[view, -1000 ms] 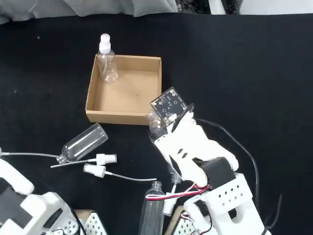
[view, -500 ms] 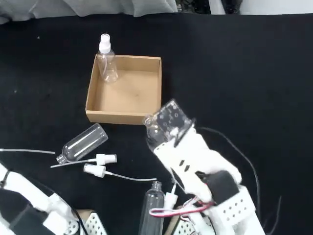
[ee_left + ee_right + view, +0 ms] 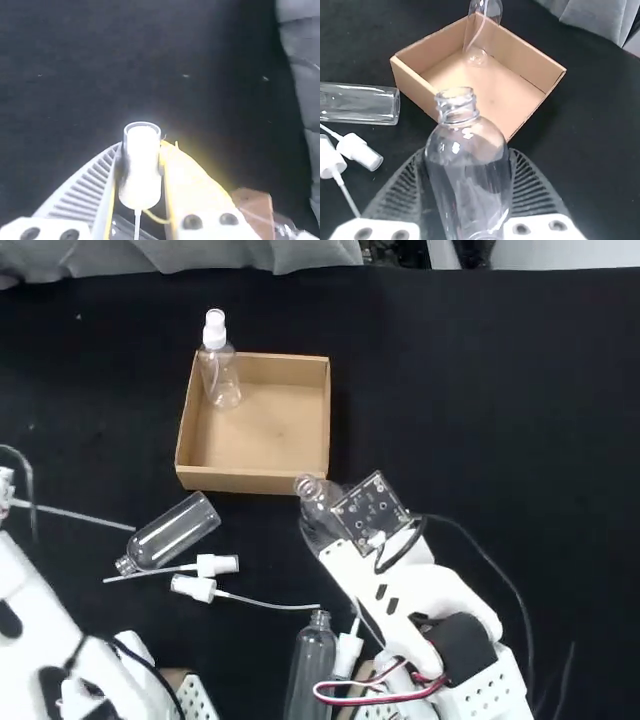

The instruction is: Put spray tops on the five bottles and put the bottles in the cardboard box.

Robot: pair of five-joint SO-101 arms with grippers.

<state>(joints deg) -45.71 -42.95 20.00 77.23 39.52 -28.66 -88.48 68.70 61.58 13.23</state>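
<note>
My right gripper (image 3: 320, 520) is shut on an uncapped clear bottle (image 3: 312, 498), held upright just in front of the cardboard box (image 3: 255, 480). In the right wrist view the bottle (image 3: 467, 165) stands between the fingers with its open neck up, and the box (image 3: 535, 62) is behind it. A capped bottle (image 3: 217, 365) stands in the box's far left corner. My left gripper (image 3: 141, 150) is shut on a white spray top (image 3: 141, 175) at the table's left edge; its thin tube (image 3: 75, 512) trails to the right.
A clear bottle (image 3: 170, 530) lies in front of the box, with two loose spray tops (image 3: 217, 564) (image 3: 195, 587) beside it. Another bottle (image 3: 312, 660) and a spray top (image 3: 345, 650) lie near the front edge by the right arm's base.
The right arm has barely moved in front of the box, keeping the bottle. The left arm has lifted the spray top, and its tube now slants up at the left edge.
</note>
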